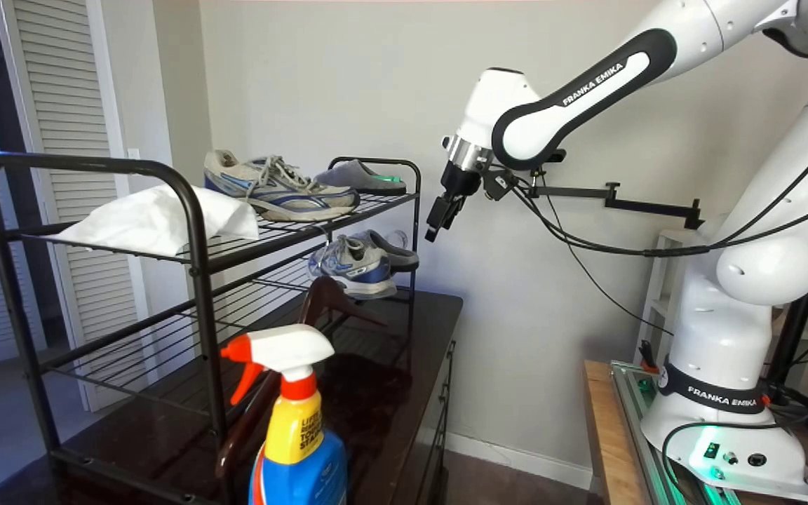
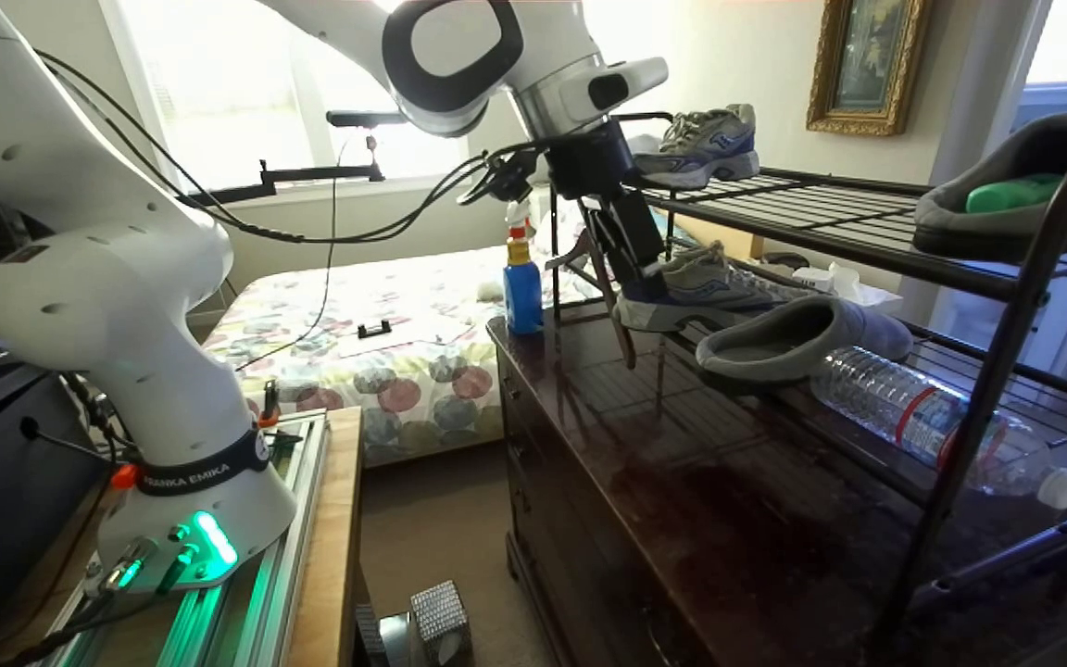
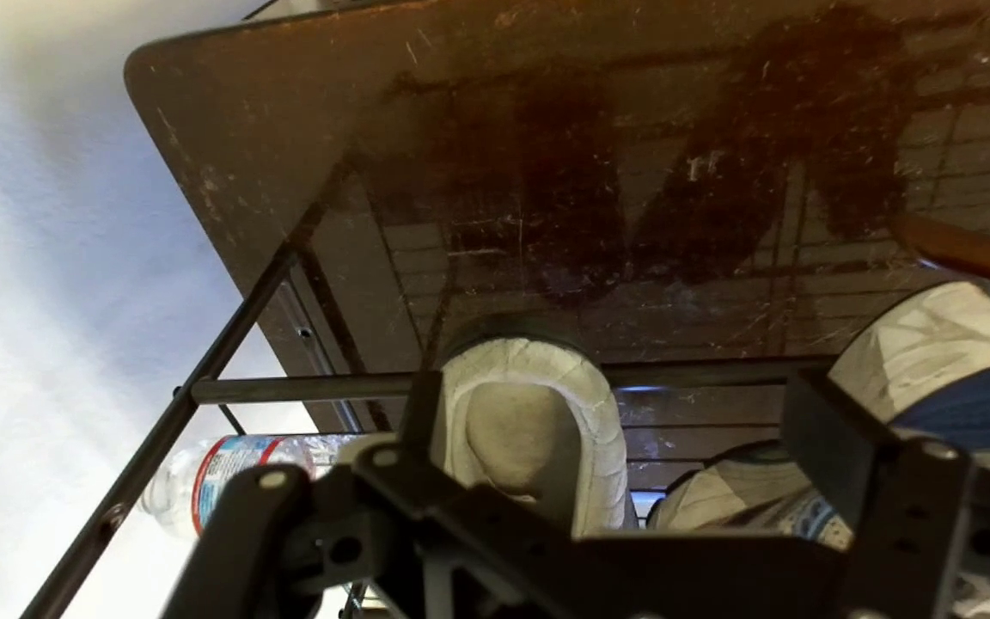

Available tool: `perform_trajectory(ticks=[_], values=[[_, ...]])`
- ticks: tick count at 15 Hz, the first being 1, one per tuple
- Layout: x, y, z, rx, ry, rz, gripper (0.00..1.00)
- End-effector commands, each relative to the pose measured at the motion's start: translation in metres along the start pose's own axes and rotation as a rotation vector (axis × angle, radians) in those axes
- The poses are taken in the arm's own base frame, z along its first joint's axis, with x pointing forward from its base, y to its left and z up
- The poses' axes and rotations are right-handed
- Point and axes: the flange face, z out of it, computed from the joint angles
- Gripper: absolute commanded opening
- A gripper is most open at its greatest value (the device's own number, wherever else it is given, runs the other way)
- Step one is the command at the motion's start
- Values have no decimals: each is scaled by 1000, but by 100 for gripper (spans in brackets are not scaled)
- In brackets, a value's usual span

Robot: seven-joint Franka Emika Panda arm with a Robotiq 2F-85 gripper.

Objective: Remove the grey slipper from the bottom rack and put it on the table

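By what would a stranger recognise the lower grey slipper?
A black metal two-tier rack stands on the brown wooden table. On its lower wire shelf, between a laced grey sneaker and a clear plastic bottle, lies the low grey slipper, plain and laceless.

The counter (image 2: pixel 728 519) is glossy, scratched wood. The shoe rack (image 1: pixel 210 351) is smooth metal tubing. The grey slipper (image 2: pixel 802 357) shows a matt cloth upper. The water bottle (image 2: pixel 885 398) is clear, ribbed plastic.

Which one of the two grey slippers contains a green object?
The upper grey slipper, on the top shelf: the green object shows in its opening. The lower grey slipper, on the bottom rack, shows nothing green.
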Motion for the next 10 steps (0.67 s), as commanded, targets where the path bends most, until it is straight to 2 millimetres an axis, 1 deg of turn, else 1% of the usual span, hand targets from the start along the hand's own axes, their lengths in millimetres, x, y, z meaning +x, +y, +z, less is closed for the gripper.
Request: perform_trajectory(ticks=[1,2,4,7,10], values=[[18,3,9,19,93,7,100],[23,3,12,33,109,7,100],[28,1,25,49,100,16,100],[36,-1,49,68,126,-16,100],[50,2,74,69,146,-44,100]])
